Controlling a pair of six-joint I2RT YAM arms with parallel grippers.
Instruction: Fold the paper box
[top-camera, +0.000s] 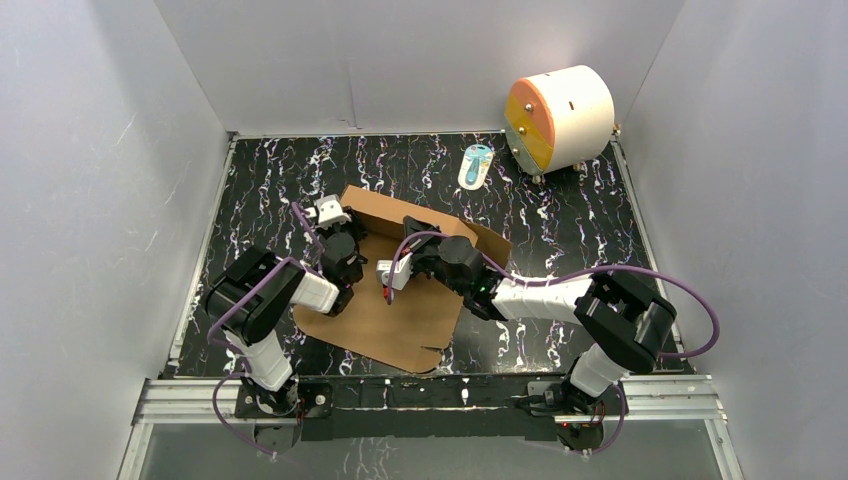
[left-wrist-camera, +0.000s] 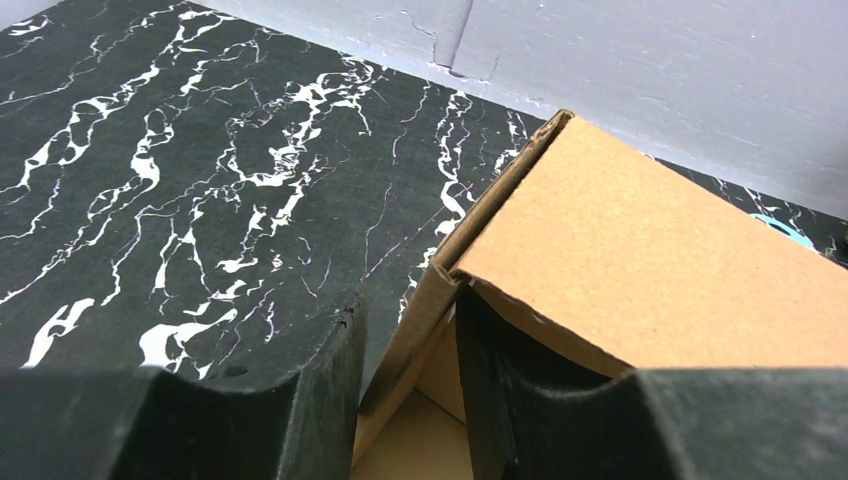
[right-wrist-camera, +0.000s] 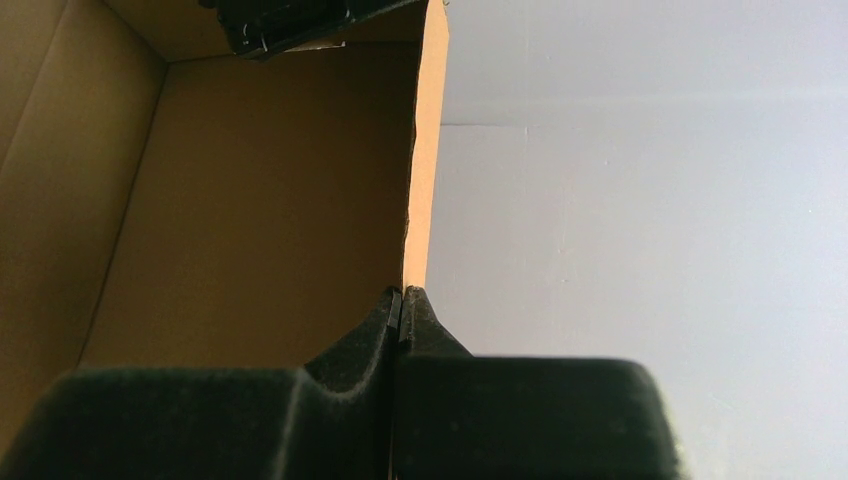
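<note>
Near the centre of the worktop (top-camera: 560, 230) lies the box (top-camera: 385, 315), base flat, far wall raised toward 12 o'clock. At its 10 o'clock corner the left fingers (left-wrist-camera: 320, 390) straddle that wall, one inside, one outside. Toward 1 o'clock the right fingers (right-wrist-camera: 430, 340) are clenched on an upright flap's edge. Well apart at 1 o'clock stands a white-and-orange cylinder (top-camera: 560, 118), with a small blue-and-white item (top-camera: 476, 165) near it.
</note>
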